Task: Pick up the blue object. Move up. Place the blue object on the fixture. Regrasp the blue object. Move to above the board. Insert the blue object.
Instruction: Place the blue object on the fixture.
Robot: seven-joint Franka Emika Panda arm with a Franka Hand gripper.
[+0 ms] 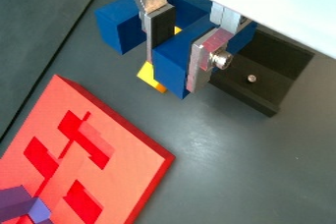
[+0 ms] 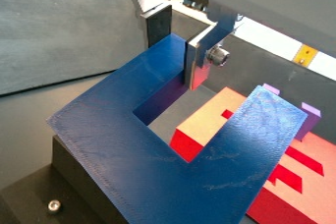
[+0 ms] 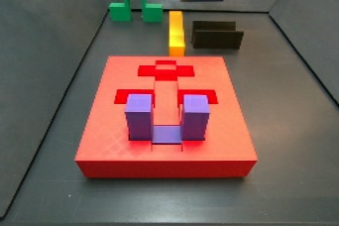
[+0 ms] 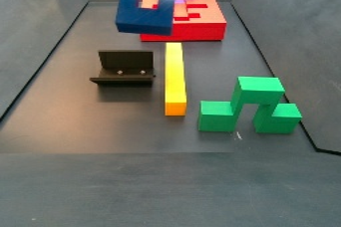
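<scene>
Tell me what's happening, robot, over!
Hand up in the air, shut on blue block. Black holder empty below. Yellow bar beside it, not blocking.

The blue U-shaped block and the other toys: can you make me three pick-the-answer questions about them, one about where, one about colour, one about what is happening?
1. Where is the dark blue U-shaped block?
A. lifted up in the air
B. lying on the black fixture
C. sunk into the red board

2. What colour is the U-shaped block standing in the flat red board?
A. green
B. purple
C. yellow

3. What is the gripper doing?
A. hanging open with nothing in it
B. gripping the long yellow bar
C. shut on the blue block

Answers: 1 A, in both side views it hangs above the floor; 2 B, the purple block sits there; 3 C, a wrist view shows the fingers clamping one prong.
</scene>
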